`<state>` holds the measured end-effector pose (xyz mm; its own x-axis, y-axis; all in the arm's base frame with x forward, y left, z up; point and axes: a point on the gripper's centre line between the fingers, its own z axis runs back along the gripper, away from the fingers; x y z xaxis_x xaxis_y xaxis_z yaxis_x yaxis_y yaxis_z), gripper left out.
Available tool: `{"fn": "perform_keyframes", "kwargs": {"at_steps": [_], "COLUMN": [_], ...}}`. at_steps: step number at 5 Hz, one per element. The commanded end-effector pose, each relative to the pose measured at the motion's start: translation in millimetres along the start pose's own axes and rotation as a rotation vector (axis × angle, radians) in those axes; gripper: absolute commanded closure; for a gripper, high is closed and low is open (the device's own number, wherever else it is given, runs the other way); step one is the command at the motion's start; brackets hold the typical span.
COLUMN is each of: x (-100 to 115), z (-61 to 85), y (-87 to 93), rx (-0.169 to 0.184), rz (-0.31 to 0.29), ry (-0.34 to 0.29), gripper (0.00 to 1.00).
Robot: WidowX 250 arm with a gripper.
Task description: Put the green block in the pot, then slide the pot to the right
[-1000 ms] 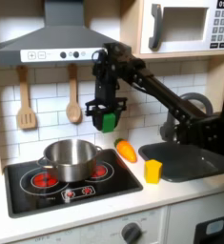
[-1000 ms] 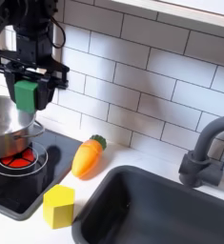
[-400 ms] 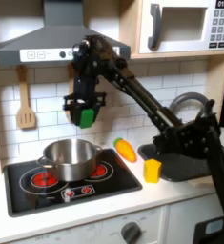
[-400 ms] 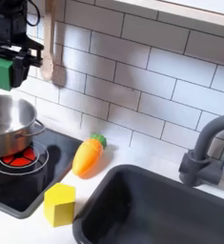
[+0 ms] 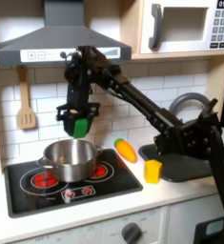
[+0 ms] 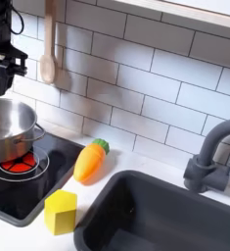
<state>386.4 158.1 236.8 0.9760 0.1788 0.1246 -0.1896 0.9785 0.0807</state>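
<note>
So the arm's swung over toward the stove end of the bench and its jaws, clamped on the green block (image 5: pixel 79 126), now hang right above the pot (image 5: pixel 69 158), basically ready to drop.

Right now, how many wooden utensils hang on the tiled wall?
2. The slotted spatula hangs at the first exterior view's left; the spoon hangs beside it, partly hidden behind the arm there.

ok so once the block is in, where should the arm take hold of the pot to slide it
Probably the pot's rim wall, on the side toward the first exterior view's right, coming from above: the straight thin wall fits between the end effector's fingers, and the open top gives access. The side handles look small.
</note>
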Motion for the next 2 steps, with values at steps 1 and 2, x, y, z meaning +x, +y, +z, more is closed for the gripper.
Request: {"fn": "perform_keyframes", "kwargs": {"at_steps": [1,2], "x": [-9.1,-12.4], "z": [-3.1,-4.7], "y": [-0.6,2.4], "rx": [0.029,0.039], "rz": [-0.019,-0.018], "ry": [-0.034,-0.05], "gripper": [1.0,1.0]}}
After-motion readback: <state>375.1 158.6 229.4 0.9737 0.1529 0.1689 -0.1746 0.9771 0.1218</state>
